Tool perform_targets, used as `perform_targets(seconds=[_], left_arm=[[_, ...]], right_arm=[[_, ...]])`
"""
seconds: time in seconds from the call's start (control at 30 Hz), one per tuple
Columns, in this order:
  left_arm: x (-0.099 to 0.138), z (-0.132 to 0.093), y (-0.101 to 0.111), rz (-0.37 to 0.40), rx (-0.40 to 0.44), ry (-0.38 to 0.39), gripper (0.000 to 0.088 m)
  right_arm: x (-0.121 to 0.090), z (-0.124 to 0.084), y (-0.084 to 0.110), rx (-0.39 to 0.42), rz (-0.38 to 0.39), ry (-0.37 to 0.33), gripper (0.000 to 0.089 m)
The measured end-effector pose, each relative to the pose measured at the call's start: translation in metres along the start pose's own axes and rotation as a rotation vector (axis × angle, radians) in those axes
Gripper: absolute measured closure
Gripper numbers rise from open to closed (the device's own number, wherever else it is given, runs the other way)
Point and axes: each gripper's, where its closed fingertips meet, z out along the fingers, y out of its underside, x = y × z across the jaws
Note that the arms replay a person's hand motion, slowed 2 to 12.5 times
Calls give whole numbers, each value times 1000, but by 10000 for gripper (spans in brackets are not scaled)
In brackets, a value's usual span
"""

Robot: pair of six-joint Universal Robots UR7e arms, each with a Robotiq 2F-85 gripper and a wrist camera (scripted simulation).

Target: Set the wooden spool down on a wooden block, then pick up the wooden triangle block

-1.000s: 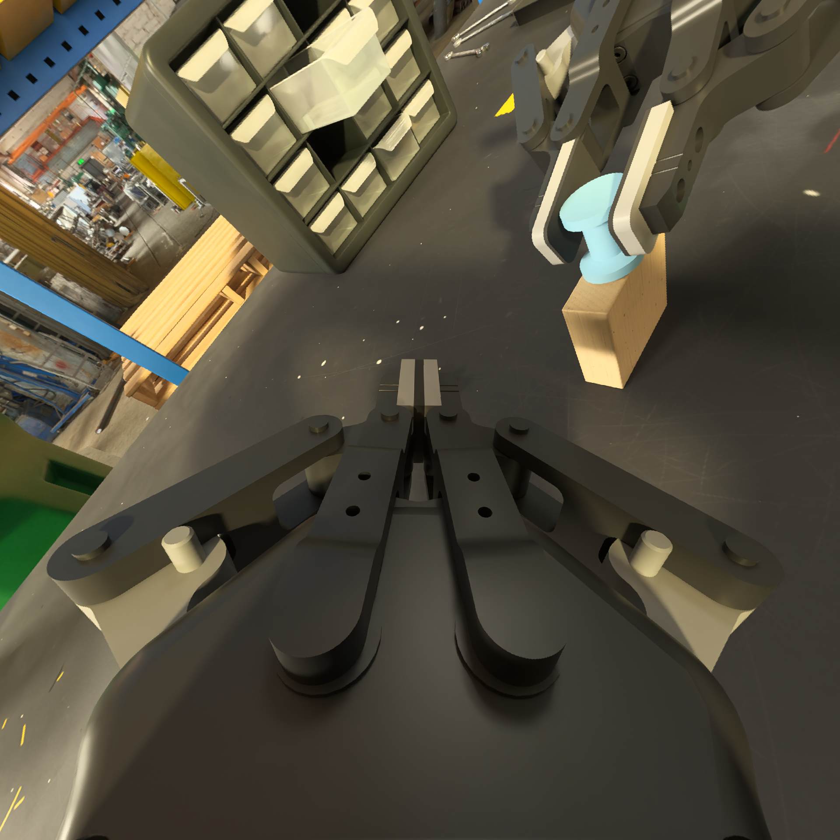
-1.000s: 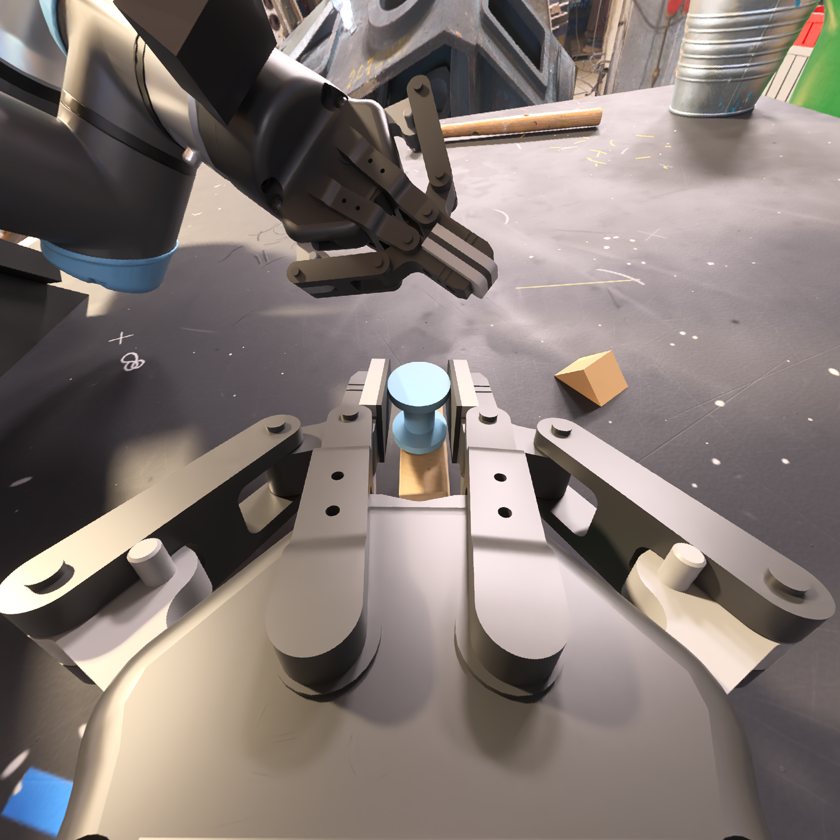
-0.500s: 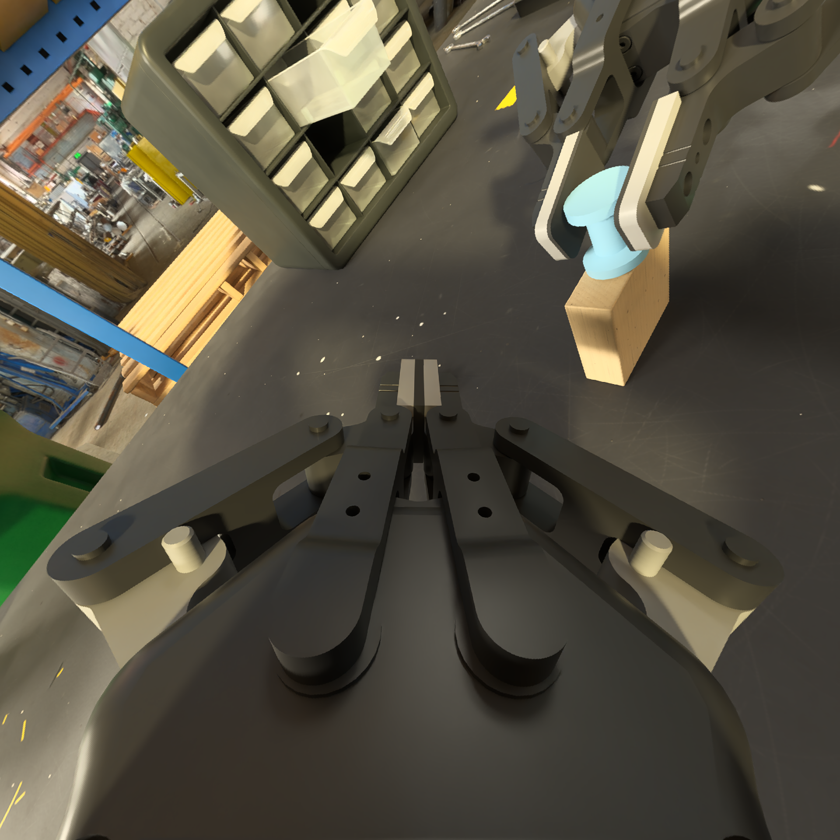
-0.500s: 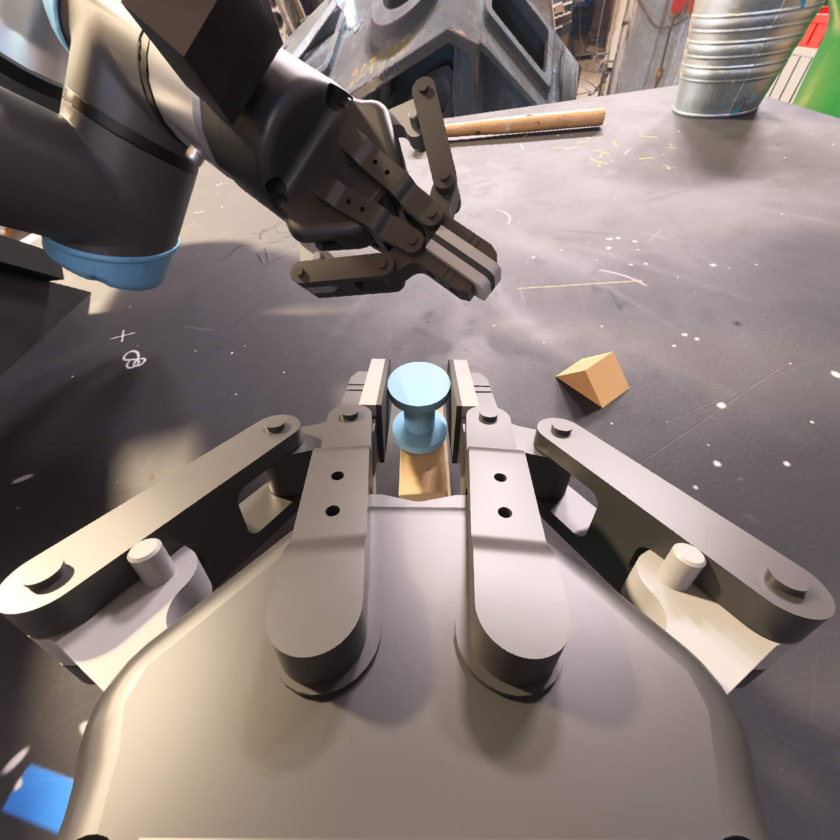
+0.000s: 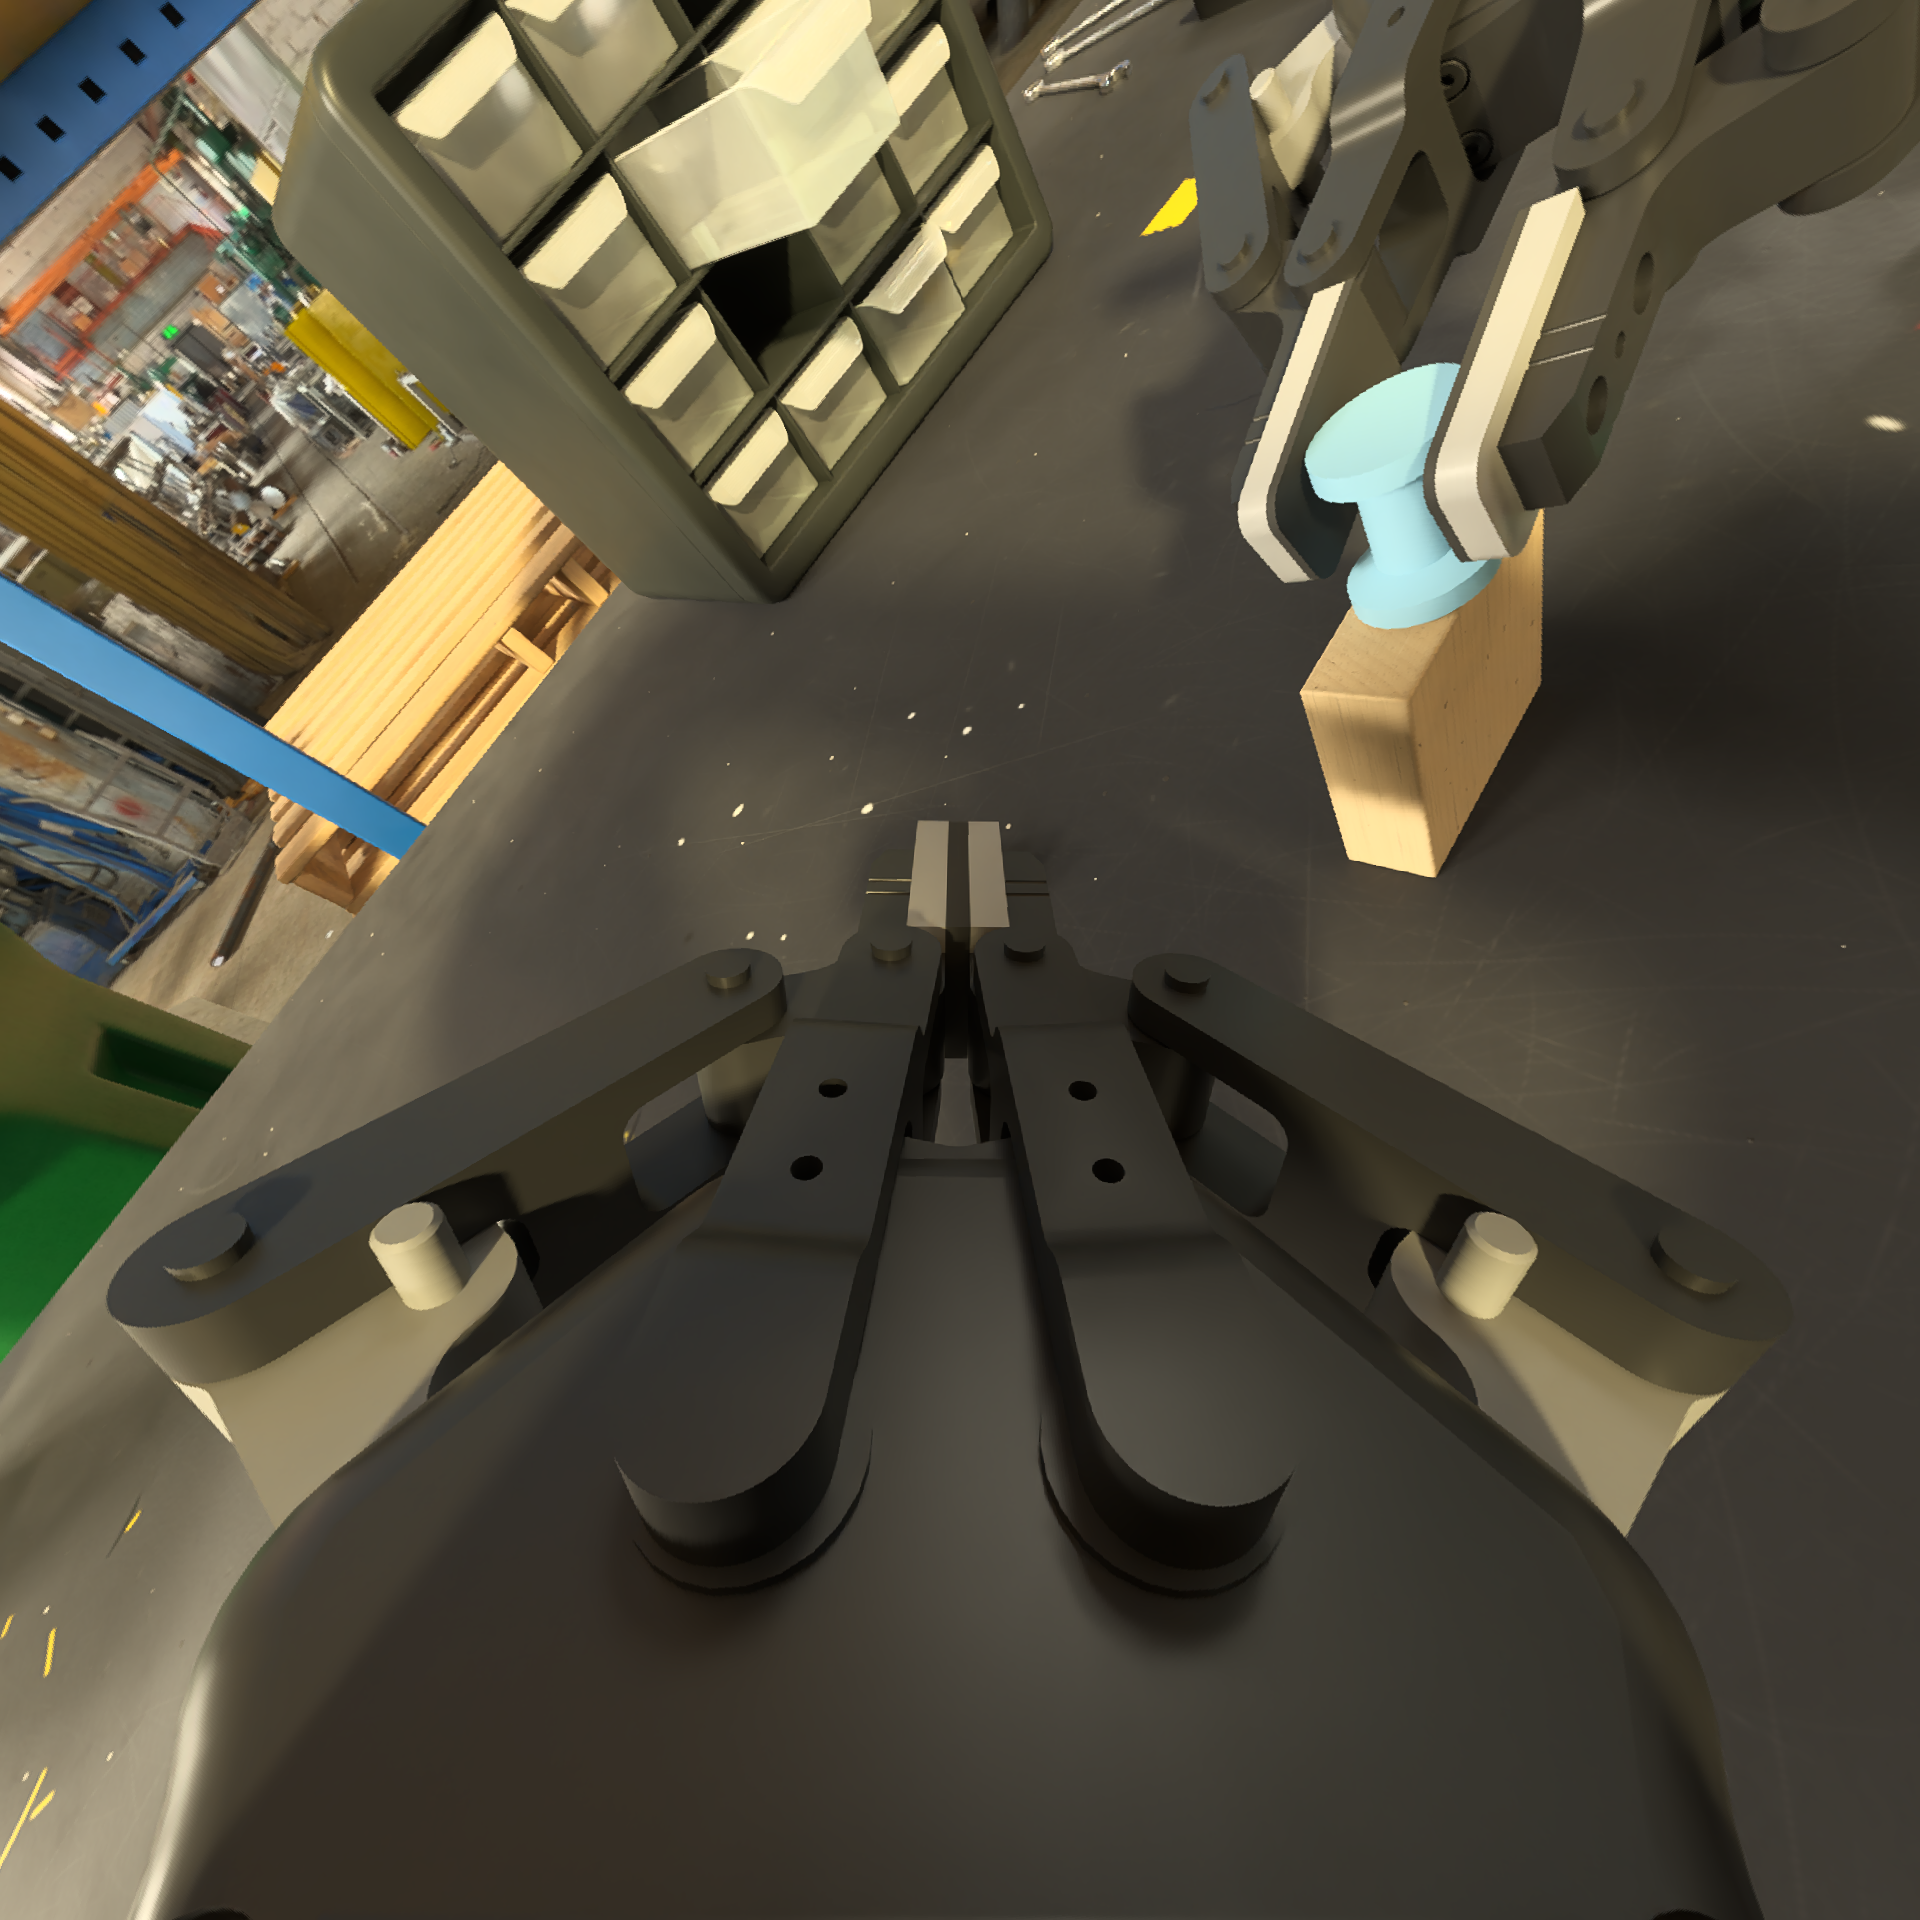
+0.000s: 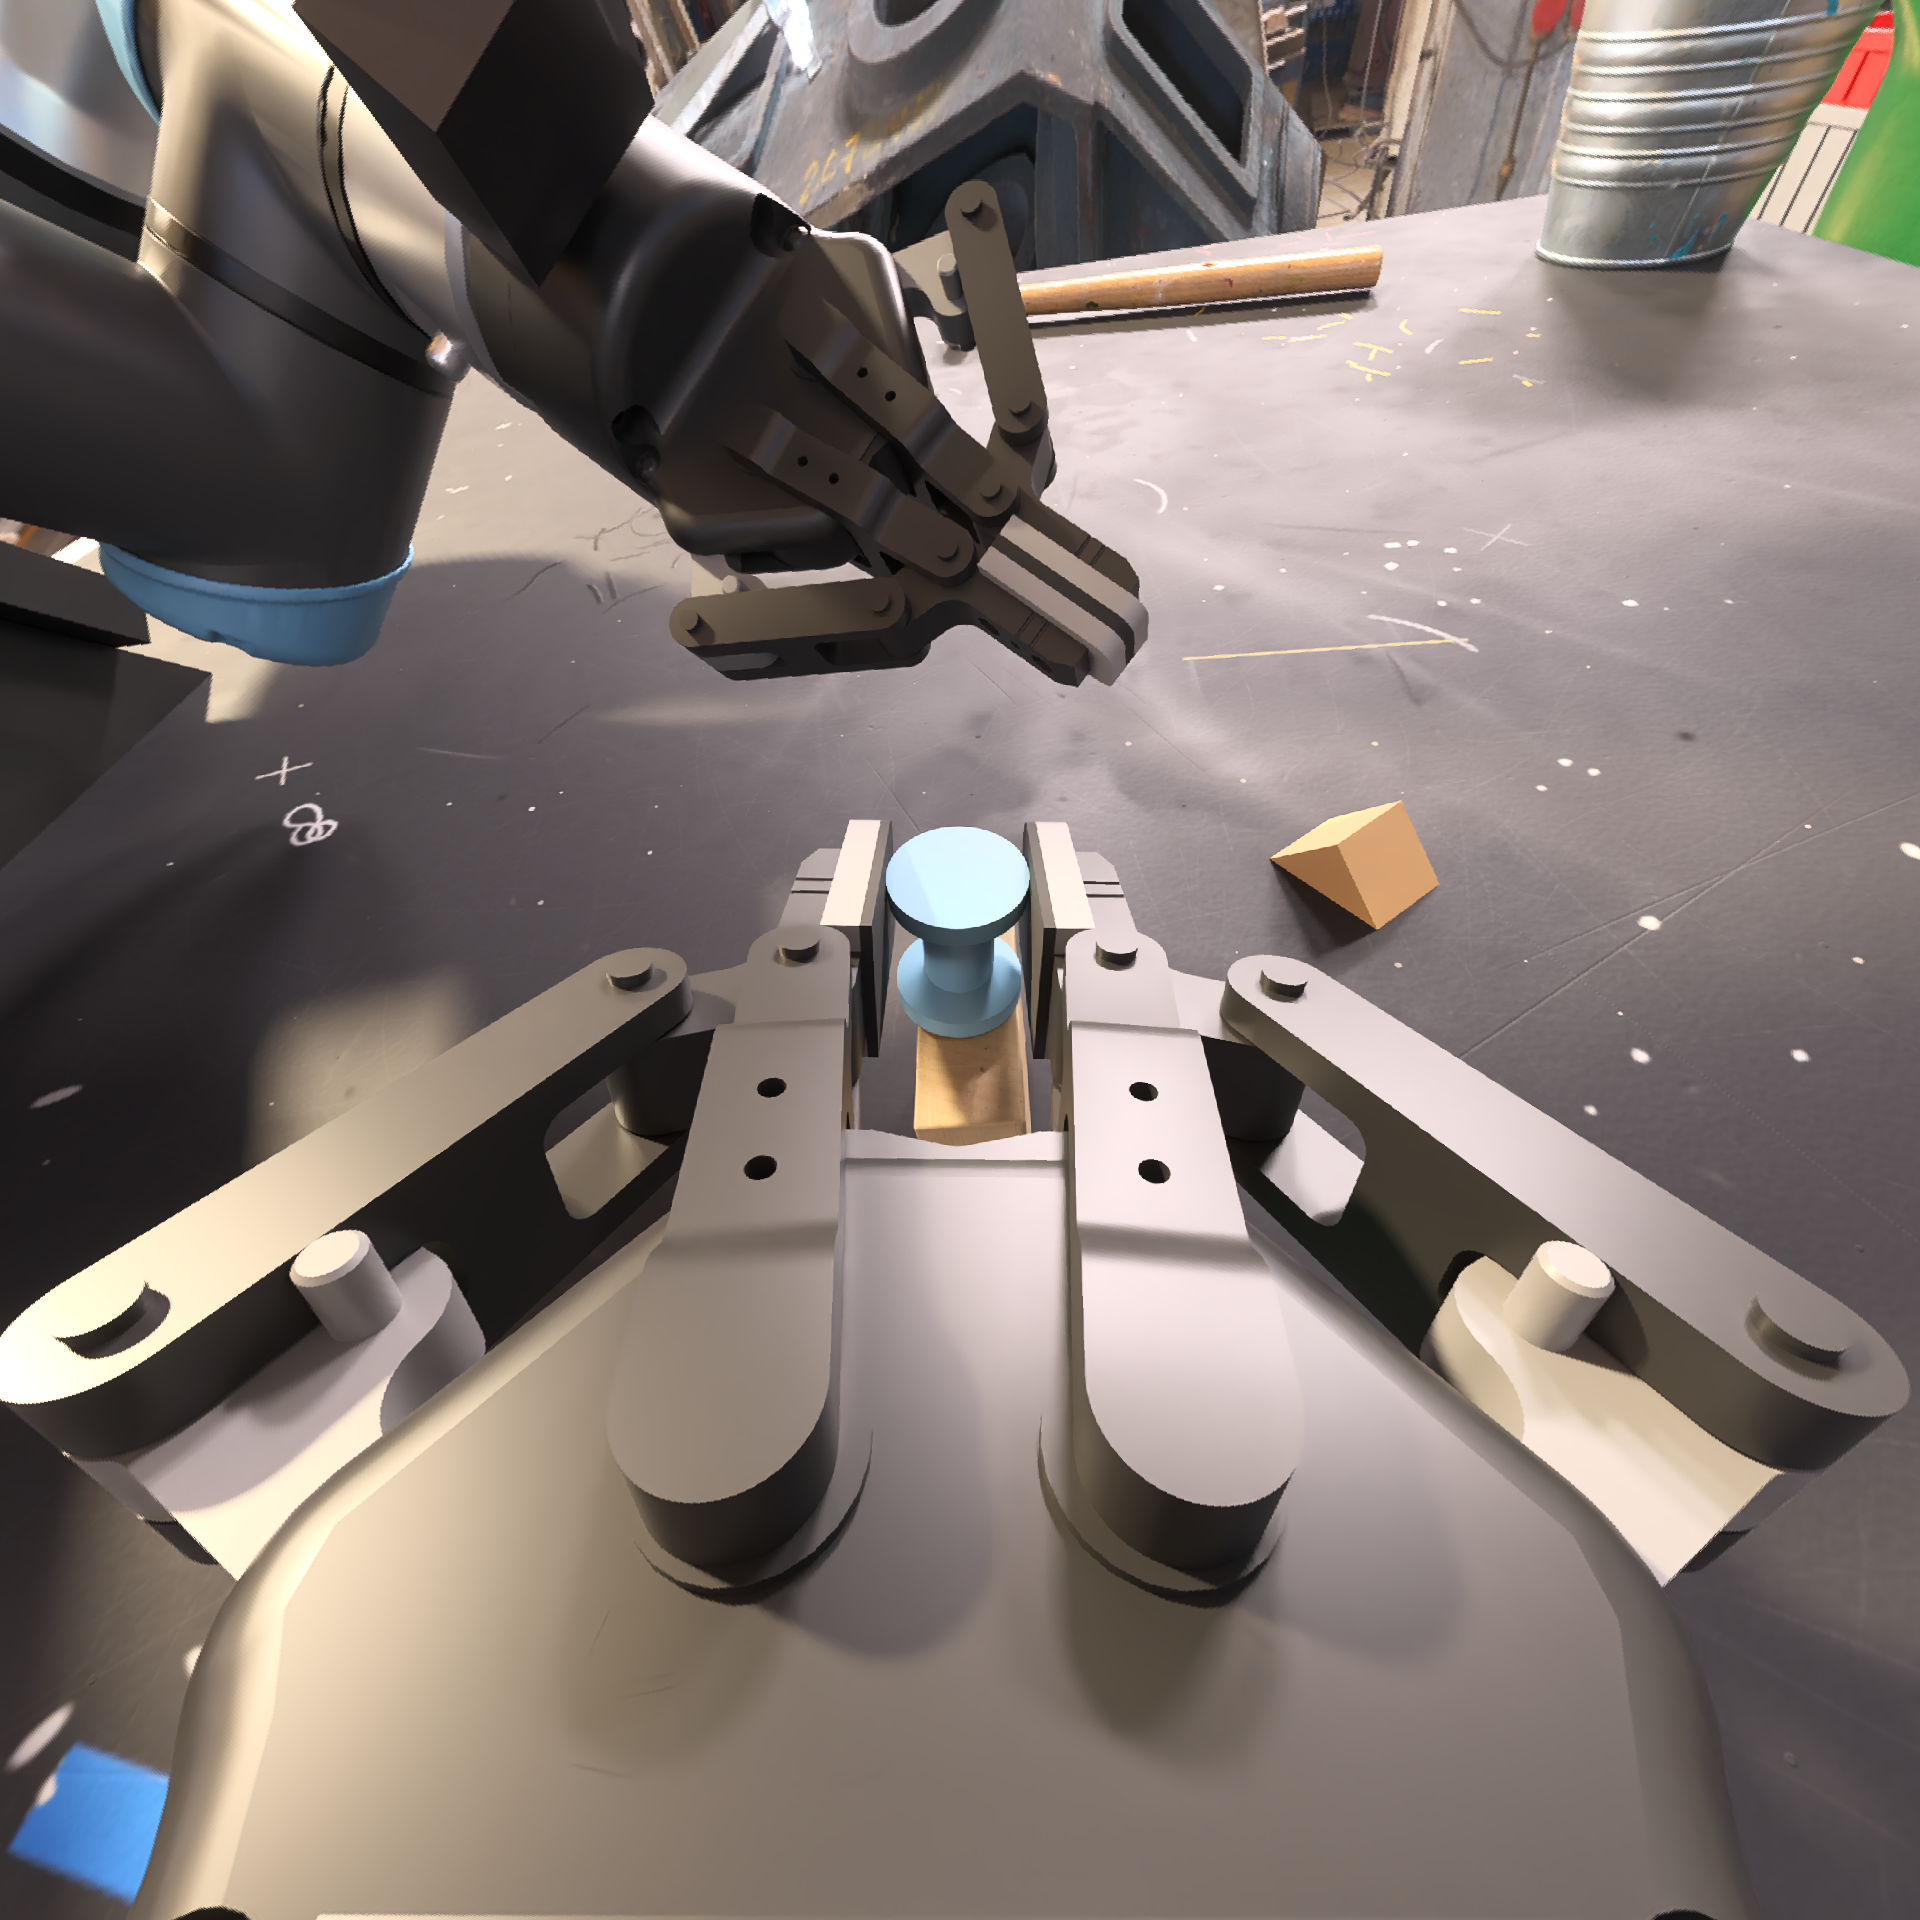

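Note:
The light-blue spool (image 6: pixel 956 883) stands upright with its lower flange on top of an upright wooden block (image 6: pixel 971 1091). My right gripper (image 6: pixel 956 836) is shut on the spool's upper flange, one pad on each side. The left wrist view shows the same spool (image 5: pixel 1361 457), block (image 5: pixel 1423 727) and right gripper (image 5: pixel 1392 551). The wooden triangle block (image 6: pixel 1361 862) lies on the dark table to the right of the spool, apart from both grippers. My left gripper (image 5: pixel 958 831) is shut and empty, hovering above the table; in the right wrist view it (image 6: pixel 1101 634) is beyond the spool.
A drawer cabinet (image 5: pixel 665 270) with one drawer pulled out stands at the table's far left edge. A metal bucket (image 6: pixel 1683 135) and a wooden handle (image 6: pixel 1195 281) lie at the far side. A green bin (image 5: pixel 62 1174) sits off the table edge.
My left gripper has drifted slightly, staying shut. The right gripper still holds the spool on the block in the same place.

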Motion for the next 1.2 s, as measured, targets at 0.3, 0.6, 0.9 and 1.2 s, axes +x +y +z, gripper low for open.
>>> perform_targets(seconds=[0.3, 0.6, 0.9, 1.2], left_arm=[[1, 0, 0, 3, -1, 2, 882], [1, 0, 0, 4, -2, 3, 882], [1, 0, 0, 3, -1, 3, 882], [1, 0, -1, 3, 2, 2, 882]], right_arm=[[0, 0, 0, -3, -4, 1, 672], [0, 0, 0, -7, -10, 3, 672], [0, 0, 0, -7, -9, 2, 672], [0, 0, 0, -7, -7, 0, 672]])
